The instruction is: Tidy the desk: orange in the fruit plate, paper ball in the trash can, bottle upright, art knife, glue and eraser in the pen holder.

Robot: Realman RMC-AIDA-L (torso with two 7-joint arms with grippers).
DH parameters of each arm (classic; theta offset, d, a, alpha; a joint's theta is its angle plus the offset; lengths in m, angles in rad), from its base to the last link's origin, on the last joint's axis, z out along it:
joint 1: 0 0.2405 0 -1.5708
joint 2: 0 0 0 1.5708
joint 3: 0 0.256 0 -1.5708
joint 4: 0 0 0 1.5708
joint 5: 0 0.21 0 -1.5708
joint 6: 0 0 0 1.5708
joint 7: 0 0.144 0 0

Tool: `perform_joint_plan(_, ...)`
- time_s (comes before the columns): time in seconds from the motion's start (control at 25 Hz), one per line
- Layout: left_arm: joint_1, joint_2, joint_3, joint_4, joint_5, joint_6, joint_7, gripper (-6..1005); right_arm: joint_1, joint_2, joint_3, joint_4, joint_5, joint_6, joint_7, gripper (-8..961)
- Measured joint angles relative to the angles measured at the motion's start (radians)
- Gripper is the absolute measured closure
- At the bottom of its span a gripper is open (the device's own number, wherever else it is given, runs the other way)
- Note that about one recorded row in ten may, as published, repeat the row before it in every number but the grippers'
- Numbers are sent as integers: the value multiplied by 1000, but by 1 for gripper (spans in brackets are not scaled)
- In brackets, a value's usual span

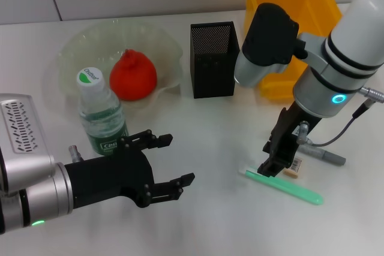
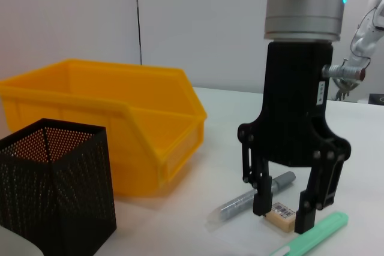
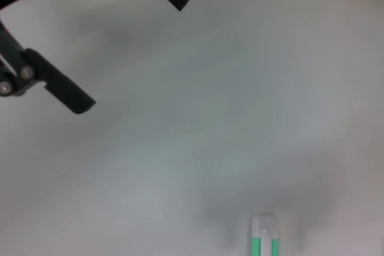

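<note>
The orange [image 1: 133,75] lies in the pale-green fruit plate [image 1: 78,46]. In front of it the bottle [image 1: 99,115] stands upright. My right gripper [image 1: 277,161] [image 2: 279,215] is down at the table, open, its fingertips near the tan eraser [image 2: 281,216] [image 1: 293,170]. The grey glue stick [image 1: 324,155] [image 2: 252,198] lies just behind it and the green art knife [image 1: 285,187] [image 2: 315,238] just in front. My left gripper [image 1: 179,160] hovers open and empty at front left. The pen holder [image 1: 214,58] and yellow trash can [image 1: 288,10] stand behind. The paper ball is out of view.
The right arm's grey cable [image 1: 342,133] loops down near the glue stick. The pen holder [image 2: 54,190] stands close beside the trash can [image 2: 120,130]. Bare tabletop lies between the two grippers.
</note>
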Motion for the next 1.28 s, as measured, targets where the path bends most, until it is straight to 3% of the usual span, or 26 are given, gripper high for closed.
perform_joint_plan(0.8,-1,-1,-5,-1,-3,2,9,197,3,2,-105,29,5,95,43,499)
perform_joint_plan(1.28,-1,-1,-5,-2,-3,2,12,197,12,2,-108,62,30,113,43,505)
